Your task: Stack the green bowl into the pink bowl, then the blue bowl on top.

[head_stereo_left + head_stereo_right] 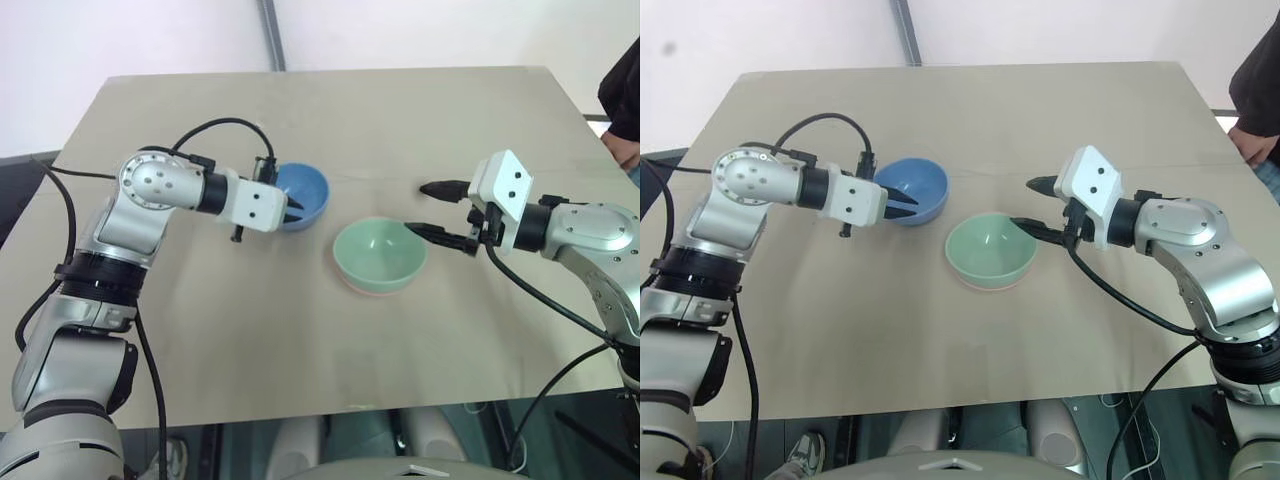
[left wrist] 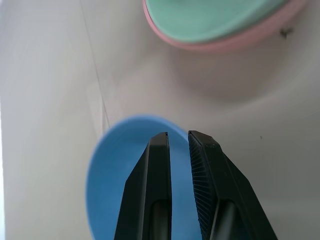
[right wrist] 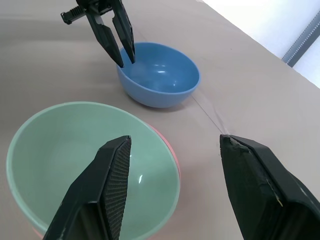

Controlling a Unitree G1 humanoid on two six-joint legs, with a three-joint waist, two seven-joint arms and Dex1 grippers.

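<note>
Already the green bowl (image 1: pixel 380 253) sits nested inside the pink bowl (image 1: pixel 372 289), near the table's middle; only a thin salmon rim of the pink one peeks out under the green, clearest on the near side and in the left wrist view. Both upright, mouths up.

Just beside them, toward the robot's left and a bit farther back on the table, is the blue bowl (image 1: pixel 306 194). It's upright too, apart from the green/pink pair w/ a small strip of bare tabletop between.

Left gripper (image 1: pixel 296 210) is at the blue bowl's near-left rim. Its two black fingers (image 2: pixel 156 185) are pinched nearly together w/ nothing between them, as the right wrist view shows. So it's not holding the blue bowl. The bowl is resting on the table.

Right gripper (image 1: pixel 436 209) hangs to the robot's right of the green bowl, pointing toward it, fingers (image 3: pixel 112 175) spread wide w/ nothing between them. Lower fingertip is just at the green bowl's right rim; can't say if touching.

Tan table (image 1: pixel 420 110) under everything. Far right edge, a person (image 1: pixel 623 95) in a dark sleeve stands by the table corner, hand near the edge.
</note>
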